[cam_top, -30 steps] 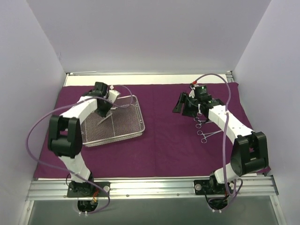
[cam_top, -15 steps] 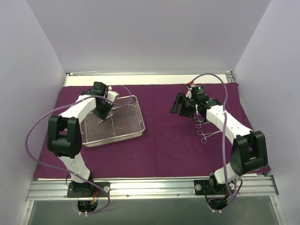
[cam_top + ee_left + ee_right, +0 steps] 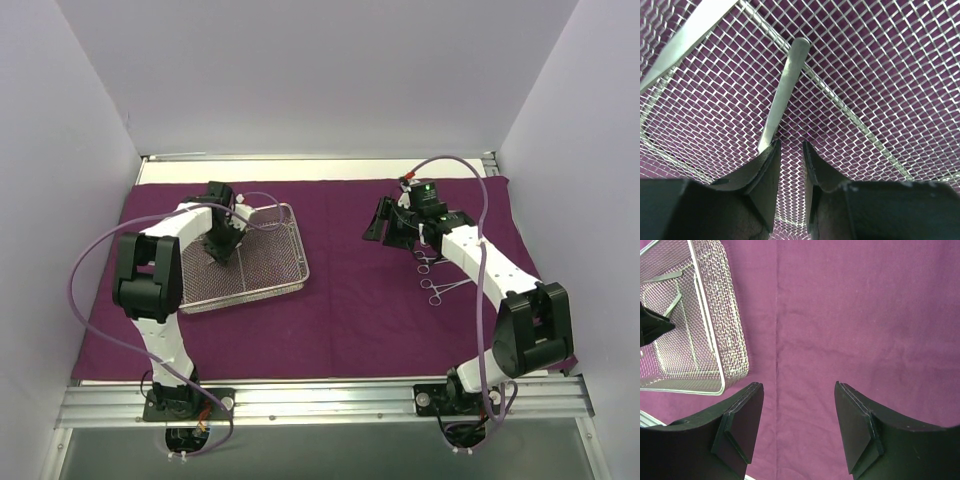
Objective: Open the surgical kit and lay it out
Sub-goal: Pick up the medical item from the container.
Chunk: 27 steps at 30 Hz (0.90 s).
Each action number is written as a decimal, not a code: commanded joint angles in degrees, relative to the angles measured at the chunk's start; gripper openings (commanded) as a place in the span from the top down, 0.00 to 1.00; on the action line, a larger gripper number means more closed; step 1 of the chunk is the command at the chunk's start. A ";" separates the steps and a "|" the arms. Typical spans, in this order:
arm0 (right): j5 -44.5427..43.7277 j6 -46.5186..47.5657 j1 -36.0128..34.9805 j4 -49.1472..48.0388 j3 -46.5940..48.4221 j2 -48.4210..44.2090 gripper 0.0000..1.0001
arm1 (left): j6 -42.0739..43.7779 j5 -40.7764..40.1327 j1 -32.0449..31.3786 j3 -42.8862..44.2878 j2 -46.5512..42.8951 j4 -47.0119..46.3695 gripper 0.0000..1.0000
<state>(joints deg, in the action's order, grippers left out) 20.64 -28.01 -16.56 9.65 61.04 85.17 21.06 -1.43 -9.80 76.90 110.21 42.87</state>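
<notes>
The purple cloth wrap [image 3: 360, 300] lies spread flat over the table. The wire-mesh tray [image 3: 292, 284] sits on its left part. My left gripper [image 3: 222, 252] is down inside the tray, fingers a narrow gap apart with only mesh between them [image 3: 791, 145]. A silver tweezers [image 3: 785, 90] lies on the mesh, its near end beside the outer side of my left finger [image 3: 765, 165]. A second silver strip [image 3: 690, 35] lies further off. My right gripper [image 3: 385, 228] is wide open and empty above bare cloth [image 3: 797, 387]. Two scissor-handled clamps [image 3: 432, 264] [image 3: 442, 289] lie under the right arm.
The tray's right rim [image 3: 735, 340] shows at the left of the right wrist view. White walls close the table on the left, back and right. A metal rail [image 3: 320, 400] runs along the near edge.
My left gripper has dropped lower into the tray and shifted slightly right. My right gripper has moved a little to the left over the cloth.
</notes>
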 commanded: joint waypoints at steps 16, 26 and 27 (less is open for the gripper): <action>-0.87 -0.47 -0.06 0.28 0.05 -2.28 0.41 | -0.14 -1.21 -1.27 1.14 -5.62 -2.00 0.65; -1.39 -0.03 -0.05 1.33 0.84 -2.72 0.41 | 0.30 -2.17 0.40 3.34 -0.18 -3.67 0.63; -1.48 -0.03 -0.05 1.51 0.75 -2.81 0.41 | 0.39 -2.26 0.49 3.25 0.17 -3.93 0.63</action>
<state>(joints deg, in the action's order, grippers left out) 20.36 -28.40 -16.56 9.72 61.01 84.82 21.19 -3.16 -10.07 78.26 109.47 41.43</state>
